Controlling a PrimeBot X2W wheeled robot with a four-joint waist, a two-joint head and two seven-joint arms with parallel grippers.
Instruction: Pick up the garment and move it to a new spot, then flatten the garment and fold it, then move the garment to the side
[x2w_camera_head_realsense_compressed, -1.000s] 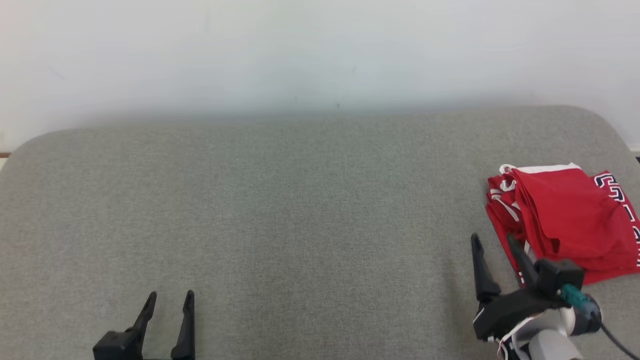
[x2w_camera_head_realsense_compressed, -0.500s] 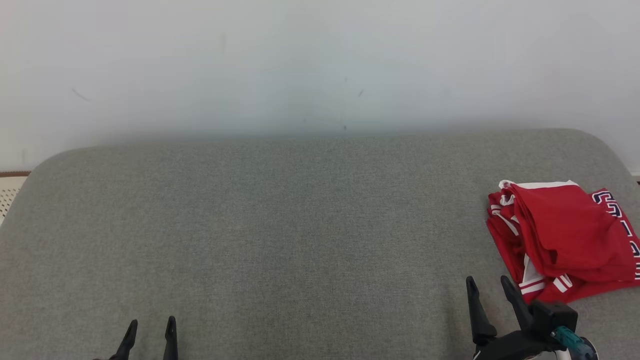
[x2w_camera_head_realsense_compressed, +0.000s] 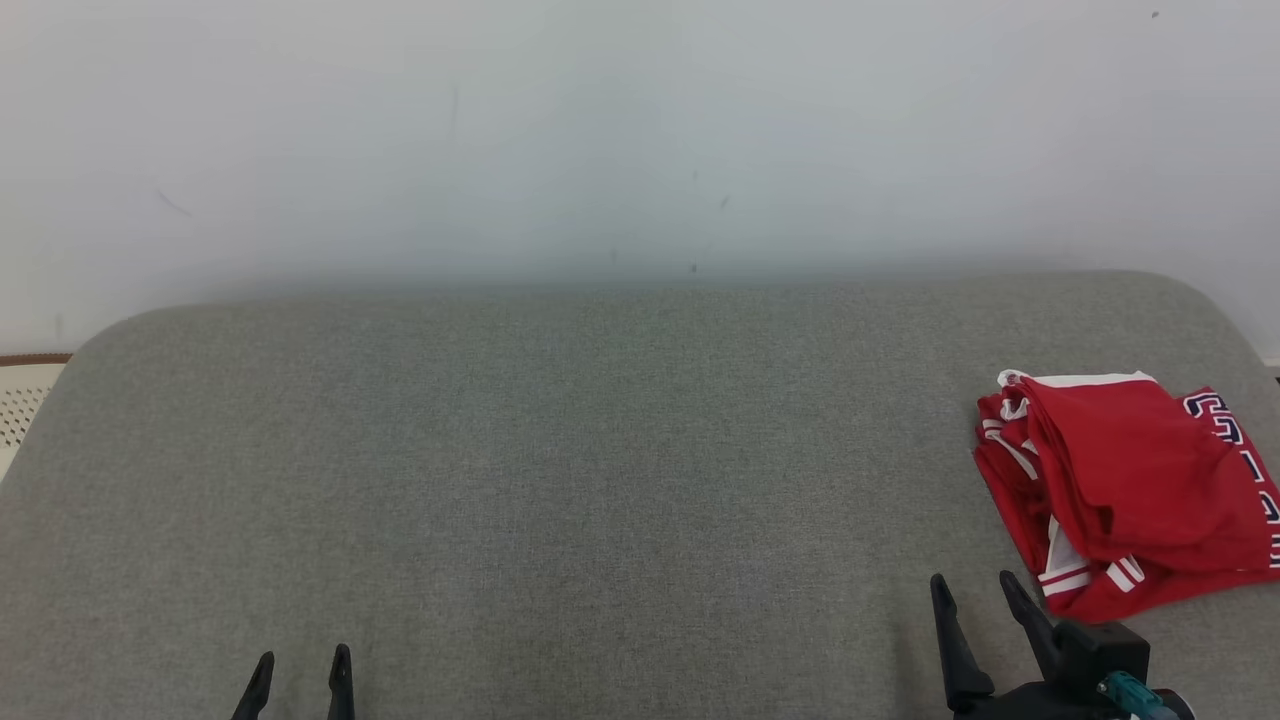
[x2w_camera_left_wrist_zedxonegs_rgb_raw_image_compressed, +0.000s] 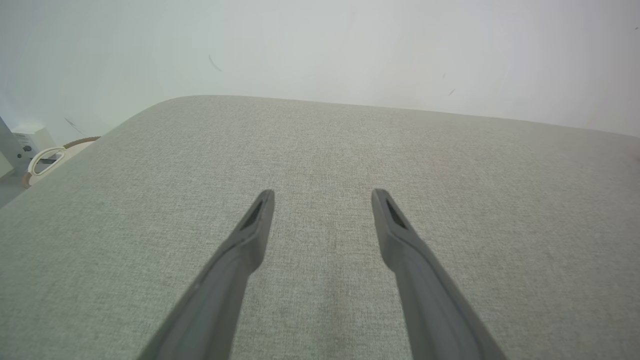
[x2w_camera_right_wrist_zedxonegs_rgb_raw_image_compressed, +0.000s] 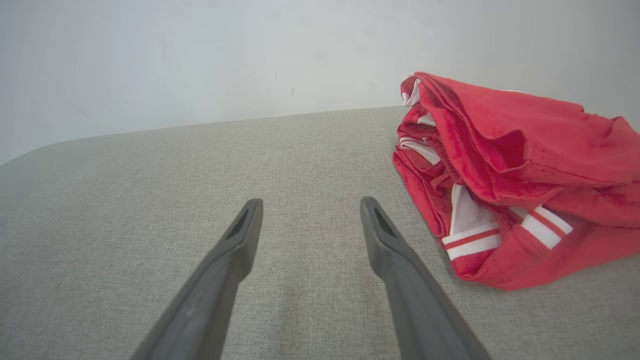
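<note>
The garment (x2w_camera_head_realsense_compressed: 1130, 490) is red with white stripes and dark lettering, lying folded in a loose bundle at the right end of the grey cushioned surface (x2w_camera_head_realsense_compressed: 600, 470). In the right wrist view the garment (x2w_camera_right_wrist_zedxonegs_rgb_raw_image_compressed: 515, 175) rests just right of my fingers, apart from them. My right gripper (x2w_camera_head_realsense_compressed: 975, 590) stands open near the bottom right, a little left of and in front of the garment, holding nothing. At the bottom left my left gripper (x2w_camera_head_realsense_compressed: 300, 665) is open over bare fabric, as the left wrist view confirms (x2w_camera_left_wrist_zedxonegs_rgb_raw_image_compressed: 322, 195).
A pale wall (x2w_camera_head_realsense_compressed: 640, 130) rises right behind the cushion's rounded far edge. A white perforated object (x2w_camera_head_realsense_compressed: 20, 400) peeks past the cushion's left end; the left wrist view shows a white box with a cable (x2w_camera_left_wrist_zedxonegs_rgb_raw_image_compressed: 35, 150) there.
The head view has tilted up, so everything sits lower in the picture. Both grippers have drawn back toward the bottom edge; the right one now lies clear of the garment's front corner.
</note>
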